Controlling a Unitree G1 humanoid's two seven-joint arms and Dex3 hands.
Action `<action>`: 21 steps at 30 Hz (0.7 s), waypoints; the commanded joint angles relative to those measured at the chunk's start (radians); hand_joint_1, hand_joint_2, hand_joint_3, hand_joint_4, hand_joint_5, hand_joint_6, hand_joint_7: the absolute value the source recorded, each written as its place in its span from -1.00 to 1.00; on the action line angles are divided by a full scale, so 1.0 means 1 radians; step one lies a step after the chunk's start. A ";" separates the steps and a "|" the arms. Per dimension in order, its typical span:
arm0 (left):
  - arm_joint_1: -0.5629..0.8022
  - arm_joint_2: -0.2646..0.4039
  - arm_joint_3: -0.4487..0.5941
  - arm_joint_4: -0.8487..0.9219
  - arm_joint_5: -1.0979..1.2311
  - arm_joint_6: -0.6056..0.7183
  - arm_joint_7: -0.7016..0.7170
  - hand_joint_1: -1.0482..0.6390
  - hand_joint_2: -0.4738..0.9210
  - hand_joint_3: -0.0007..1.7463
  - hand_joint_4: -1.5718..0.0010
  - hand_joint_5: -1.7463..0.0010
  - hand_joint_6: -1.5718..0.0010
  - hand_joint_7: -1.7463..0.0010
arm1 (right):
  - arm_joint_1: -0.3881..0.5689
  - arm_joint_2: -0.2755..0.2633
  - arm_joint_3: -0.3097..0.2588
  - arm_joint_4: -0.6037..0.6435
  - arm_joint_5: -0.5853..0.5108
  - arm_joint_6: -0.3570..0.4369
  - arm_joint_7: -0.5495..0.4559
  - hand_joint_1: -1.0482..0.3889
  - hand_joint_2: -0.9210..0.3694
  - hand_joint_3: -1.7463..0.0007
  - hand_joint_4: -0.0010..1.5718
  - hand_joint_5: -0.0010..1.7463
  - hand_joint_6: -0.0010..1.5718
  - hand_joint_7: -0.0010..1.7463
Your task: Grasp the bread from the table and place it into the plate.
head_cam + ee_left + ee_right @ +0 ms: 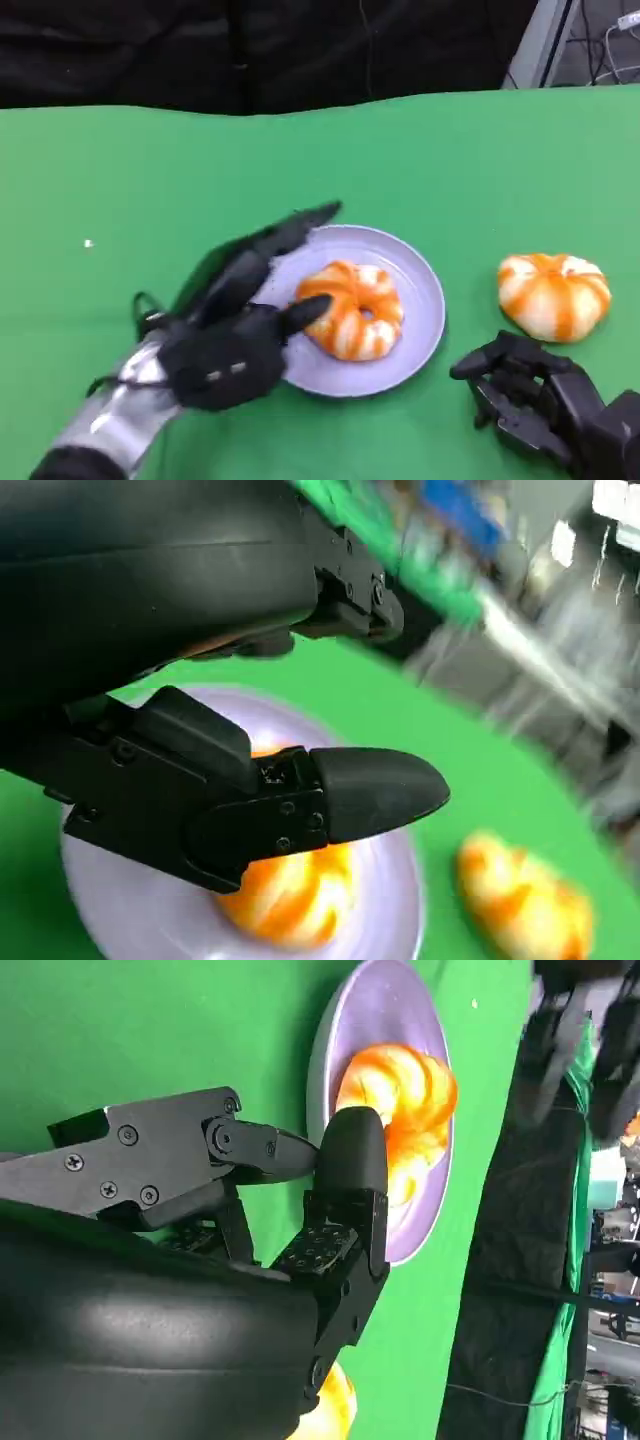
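Observation:
An orange-and-white striped bread (350, 308) lies in the lavender plate (420, 290) at the table's middle. My left hand (240, 330) hangs over the plate's left rim with its fingers spread and nothing in them. Its thumb tip is right beside the bread. In the left wrist view the left hand (250, 800) hovers above the blurred bread (290, 900) and plate (110, 900). A second striped bread (553, 293) sits on the cloth to the right. My right hand (540, 400) rests just in front of it, holding nothing, fingers loosely bent. The right wrist view shows the right hand (250, 1260), plate (385, 1010) and bread (410, 1090).
Green cloth (150, 180) covers the table, and a black curtain hangs behind its far edge. The second bread appears as well in the left wrist view (520, 900) and close to my right hand in the right wrist view (335, 1405). A tiny white speck (88, 243) lies at the left.

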 commanded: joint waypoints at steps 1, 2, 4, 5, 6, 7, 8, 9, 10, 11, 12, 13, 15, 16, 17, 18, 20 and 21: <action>0.011 0.010 0.028 0.005 -0.016 -0.041 0.016 -0.76 1.00 -0.29 0.34 0.93 0.44 0.96 | 0.015 -0.011 0.001 0.014 -0.002 0.012 0.002 0.08 -1.00 0.48 -0.15 1.00 -0.01 0.13; 0.011 0.010 0.029 0.006 -0.015 -0.043 0.015 -0.76 1.00 -0.29 0.34 0.94 0.44 0.96 | 0.015 -0.011 0.001 0.014 -0.002 0.012 0.002 0.08 -1.00 0.48 -0.15 1.00 -0.01 0.13; 0.011 0.009 0.032 0.008 -0.014 -0.045 0.015 -0.76 1.00 -0.29 0.33 0.94 0.44 0.96 | 0.015 -0.011 0.001 0.014 -0.002 0.012 0.002 0.08 -1.00 0.48 -0.15 1.00 -0.01 0.13; 0.011 0.009 0.032 0.009 -0.013 -0.046 0.014 -0.76 1.00 -0.29 0.33 0.94 0.44 0.97 | 0.015 -0.011 0.001 0.014 -0.002 0.012 0.002 0.08 -1.00 0.48 -0.15 1.00 0.00 0.13; 0.011 0.009 0.033 0.009 -0.013 -0.046 0.014 -0.76 1.00 -0.29 0.33 0.95 0.44 0.97 | 0.015 -0.011 0.001 0.014 -0.002 0.012 0.002 0.08 -1.00 0.48 -0.15 1.00 0.00 0.13; 0.011 0.008 0.033 0.009 -0.013 -0.047 0.014 -0.76 1.00 -0.29 0.33 0.95 0.44 0.97 | 0.015 -0.011 0.001 0.014 -0.002 0.012 0.002 0.08 -1.00 0.48 -0.15 1.00 0.00 0.13; 0.011 0.008 0.034 0.010 -0.012 -0.047 0.014 -0.76 1.00 -0.29 0.33 0.95 0.44 0.97 | 0.015 -0.011 0.001 0.014 -0.002 0.012 0.002 0.08 -1.00 0.48 -0.15 1.00 0.00 0.12; 0.010 0.008 0.034 0.010 -0.012 -0.048 0.014 -0.76 1.00 -0.29 0.33 0.95 0.43 0.97 | 0.015 -0.011 0.001 0.015 -0.002 0.012 0.002 0.08 -1.00 0.48 -0.15 1.00 0.00 0.12; 0.050 -0.002 0.067 -0.017 -0.094 -0.071 -0.025 -0.65 0.95 -0.34 0.25 0.93 0.39 0.96 | 0.012 -0.014 -0.001 0.020 0.000 0.012 0.006 0.07 -1.00 0.48 -0.15 1.00 0.00 0.12; 0.080 -0.010 0.093 -0.037 -0.157 -0.089 -0.057 -0.41 0.96 -0.58 0.09 0.93 0.29 0.96 | 0.009 -0.017 -0.003 0.025 0.002 0.012 0.010 0.07 -1.00 0.48 -0.15 1.00 0.00 0.12; 0.109 -0.010 0.111 -0.056 -0.217 -0.108 -0.102 -0.29 0.98 -0.74 -0.01 0.95 0.23 0.97 | 0.008 -0.019 -0.003 0.028 0.001 0.014 0.010 0.06 -1.00 0.48 -0.15 1.00 -0.01 0.12; 0.130 -0.009 0.122 -0.073 -0.260 -0.119 -0.142 -0.24 0.99 -0.84 -0.06 0.96 0.20 0.98 | 0.007 -0.021 -0.003 0.030 -0.001 0.014 0.010 0.05 -1.00 0.49 -0.15 1.00 -0.01 0.12; 0.148 -0.008 0.132 -0.092 -0.298 -0.122 -0.193 -0.23 1.00 -0.88 -0.09 0.97 0.18 0.98 | 0.007 -0.022 -0.002 0.030 -0.005 0.013 0.007 0.05 -1.00 0.50 -0.14 1.00 -0.01 0.12; 0.153 -0.009 0.138 -0.098 -0.307 -0.120 -0.208 -0.23 1.00 -0.89 -0.10 0.97 0.18 0.99 | 0.007 -0.023 -0.002 0.031 -0.005 0.012 0.007 0.05 -1.00 0.50 -0.14 1.00 -0.01 0.12; 0.156 -0.011 0.143 -0.102 -0.312 -0.118 -0.220 -0.23 1.00 -0.90 -0.10 0.97 0.18 0.99 | 0.006 -0.023 -0.002 0.031 -0.006 0.012 0.007 0.05 -1.00 0.50 -0.14 1.00 -0.01 0.12; 0.157 -0.013 0.148 -0.105 -0.315 -0.116 -0.228 -0.23 1.00 -0.90 -0.11 0.98 0.17 0.99 | 0.006 -0.023 -0.001 0.032 -0.006 0.012 0.007 0.05 -1.00 0.50 -0.14 1.00 -0.01 0.12; 0.159 -0.016 0.155 -0.108 -0.316 -0.114 -0.240 -0.23 1.00 -0.90 -0.11 0.98 0.17 0.99 | 0.006 -0.023 -0.001 0.033 -0.005 0.011 0.006 0.05 -1.00 0.50 -0.14 1.00 -0.01 0.12; 0.160 -0.018 0.159 -0.109 -0.316 -0.113 -0.244 -0.23 1.00 -0.90 -0.11 0.98 0.17 0.99 | 0.006 -0.023 -0.001 0.033 -0.006 0.011 0.006 0.05 -1.00 0.50 -0.14 1.00 -0.01 0.12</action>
